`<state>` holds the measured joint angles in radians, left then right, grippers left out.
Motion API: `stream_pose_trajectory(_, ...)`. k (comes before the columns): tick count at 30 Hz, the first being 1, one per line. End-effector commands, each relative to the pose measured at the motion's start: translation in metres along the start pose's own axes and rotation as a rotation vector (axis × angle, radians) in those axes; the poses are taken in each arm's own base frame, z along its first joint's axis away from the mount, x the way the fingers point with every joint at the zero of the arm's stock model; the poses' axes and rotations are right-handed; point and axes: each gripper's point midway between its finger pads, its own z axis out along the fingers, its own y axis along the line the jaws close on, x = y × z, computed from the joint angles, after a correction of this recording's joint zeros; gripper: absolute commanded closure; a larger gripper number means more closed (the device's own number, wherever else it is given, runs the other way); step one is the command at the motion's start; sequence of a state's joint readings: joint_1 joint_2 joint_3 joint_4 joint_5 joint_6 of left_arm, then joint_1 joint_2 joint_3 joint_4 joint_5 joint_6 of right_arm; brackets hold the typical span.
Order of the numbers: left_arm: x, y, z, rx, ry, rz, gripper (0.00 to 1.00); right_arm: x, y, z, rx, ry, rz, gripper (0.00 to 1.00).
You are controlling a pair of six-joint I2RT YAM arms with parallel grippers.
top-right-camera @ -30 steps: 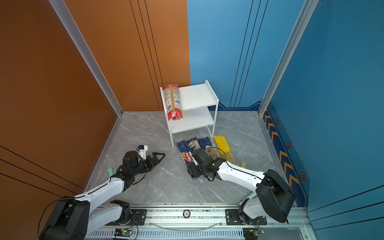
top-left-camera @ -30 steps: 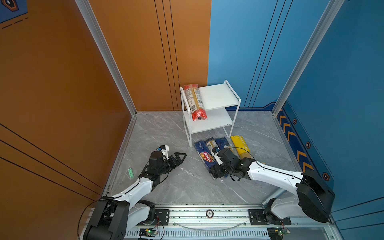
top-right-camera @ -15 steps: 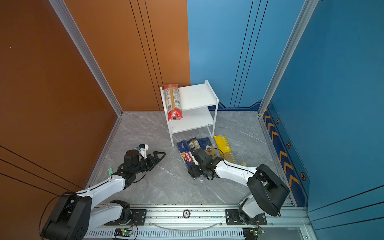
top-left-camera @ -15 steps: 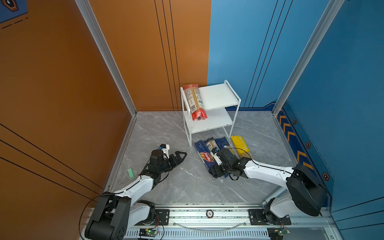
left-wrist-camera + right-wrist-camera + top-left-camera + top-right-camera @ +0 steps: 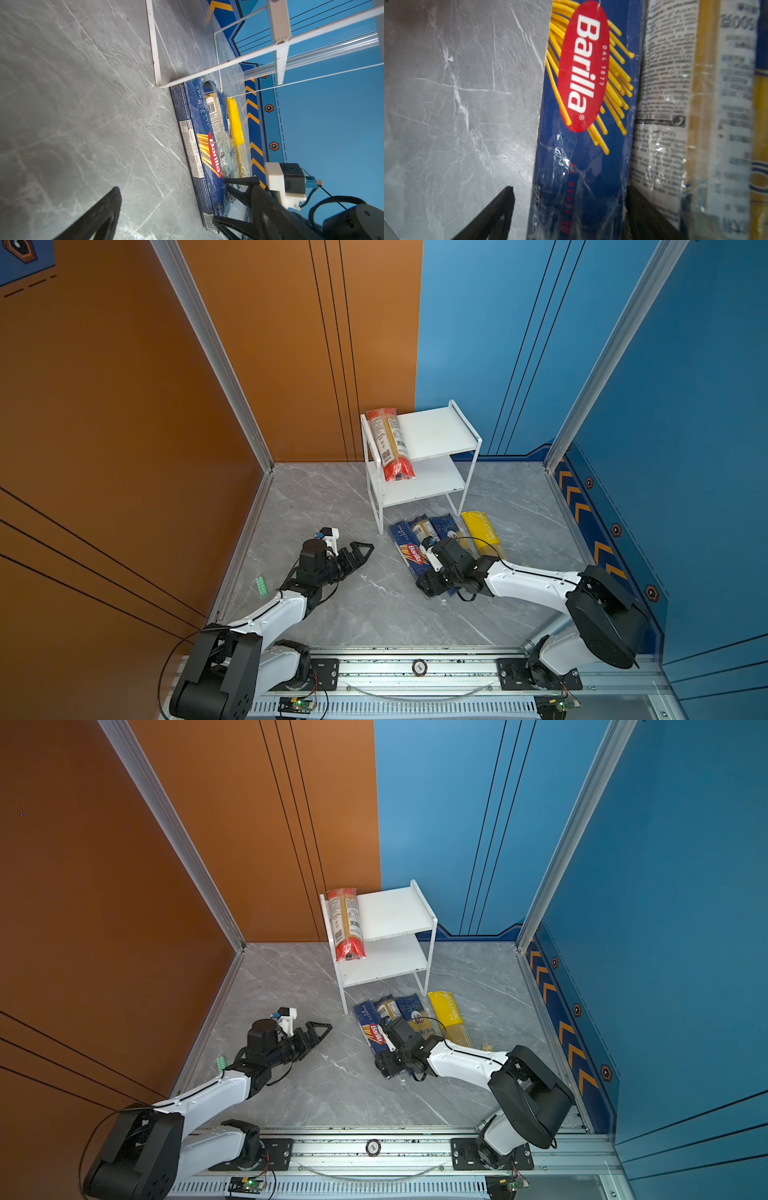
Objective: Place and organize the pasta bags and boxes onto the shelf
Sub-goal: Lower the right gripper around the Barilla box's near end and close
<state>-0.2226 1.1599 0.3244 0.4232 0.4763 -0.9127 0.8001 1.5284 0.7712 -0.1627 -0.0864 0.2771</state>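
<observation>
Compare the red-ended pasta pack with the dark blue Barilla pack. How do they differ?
Place: the red-ended pack lies on top of the shelf, one red end past its front edge; the Barilla pack lies on the grey surface before the shelf.
Look: the red-ended pack is clear, the Barilla pack opaque blue.
Grip: the right gripper straddles the Barilla pack with open jaws; nothing is near the red-ended pack.
Both are long, narrow and lie flat.

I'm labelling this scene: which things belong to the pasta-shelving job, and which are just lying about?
Job: shelf, red-ended pack, Barilla box, clear labelled pack, blue-yellow pack, yellow pack.
Lying about: small green block, round disc on the front rail.
</observation>
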Motion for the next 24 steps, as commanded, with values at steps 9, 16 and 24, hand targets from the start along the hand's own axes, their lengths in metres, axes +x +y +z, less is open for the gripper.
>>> stream_pose_trajectory(9, 0.001, -0.011, -0.002, 0.047, 0.008, 0.023, 0.02, 0.018, 0.004, 0.016, 0.016, 0.032, -0.006, 0.19)
stream_pose_trajectory(16, 0.002, -0.01, -0.005, 0.047, 0.001, 0.019, 0.02, 0.022, 0.001, 0.019, 0.025, 0.04, -0.007, 0.19)
stream_pose_trajectory(24, 0.003, -0.01, -0.005, 0.049, 0.004, 0.015, 0.02, 0.03, -0.001, 0.025, 0.053, 0.058, -0.018, 0.19)
